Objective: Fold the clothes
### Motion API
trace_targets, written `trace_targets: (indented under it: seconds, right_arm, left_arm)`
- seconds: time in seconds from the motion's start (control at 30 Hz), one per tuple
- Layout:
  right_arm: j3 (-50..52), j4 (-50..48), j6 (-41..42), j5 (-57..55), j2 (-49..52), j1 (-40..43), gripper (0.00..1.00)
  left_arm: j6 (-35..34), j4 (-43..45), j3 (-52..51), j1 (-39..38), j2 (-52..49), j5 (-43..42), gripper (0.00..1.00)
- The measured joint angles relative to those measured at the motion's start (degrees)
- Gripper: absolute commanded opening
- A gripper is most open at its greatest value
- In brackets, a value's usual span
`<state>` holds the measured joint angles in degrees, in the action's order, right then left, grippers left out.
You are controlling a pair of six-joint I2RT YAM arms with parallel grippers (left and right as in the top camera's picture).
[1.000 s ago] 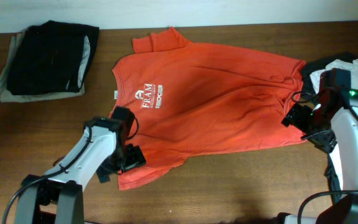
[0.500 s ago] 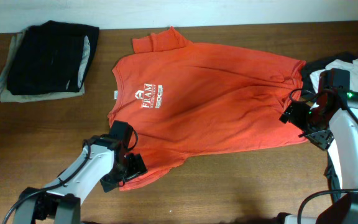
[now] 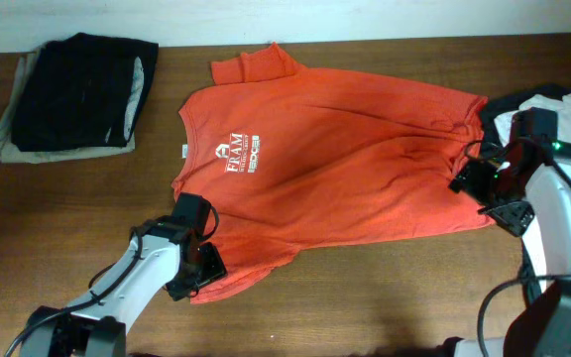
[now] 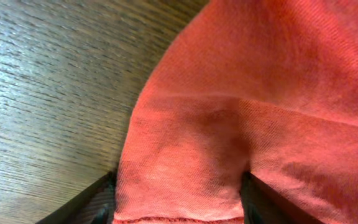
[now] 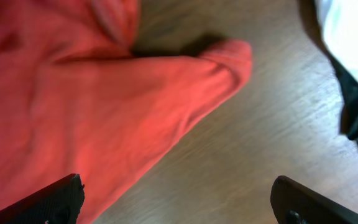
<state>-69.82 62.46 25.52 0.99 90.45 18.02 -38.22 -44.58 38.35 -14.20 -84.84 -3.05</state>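
The red-orange T-shirt (image 3: 335,149) lies spread on the wooden table (image 3: 385,297), collar to the left, white lettering up. My left gripper (image 3: 198,270) is down on its near sleeve. In the left wrist view the sleeve (image 4: 185,143) fills the gap between the parted fingers (image 4: 178,208), its hem between them. My right gripper (image 3: 484,193) is open at the shirt's right hem. In the right wrist view its wide fingers (image 5: 178,202) span bare wood beside the shirt's corner (image 5: 216,68); nothing is held.
A folded pile of dark and beige clothes (image 3: 72,94) sits at the back left. A heap of white and black garments (image 3: 538,104) lies at the right edge behind my right arm, and shows in the right wrist view (image 5: 353,56).
My left gripper moved toward me along the sleeve and lowered onto its hem. My right gripper shifted slightly by the right hem. The shirt has not moved.
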Motion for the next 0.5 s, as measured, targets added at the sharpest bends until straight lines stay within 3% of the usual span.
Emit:
trace_targets:
  seconds: [0.33, 0.5]
  right_arm:
    - [0.02, -3.48, -0.02, -0.02, 7.85, 14.19, 1.00]
    - [0.04, -7.30, -0.02, 0.52, 14.12, 14.25, 0.87]
  left_arm:
    - [0.00, 0.15, 0.00, 0.02, 0.00, 0.02, 0.62]
    - [0.00, 0.20, 0.00, 0.00, 0.00, 0.02, 0.63]
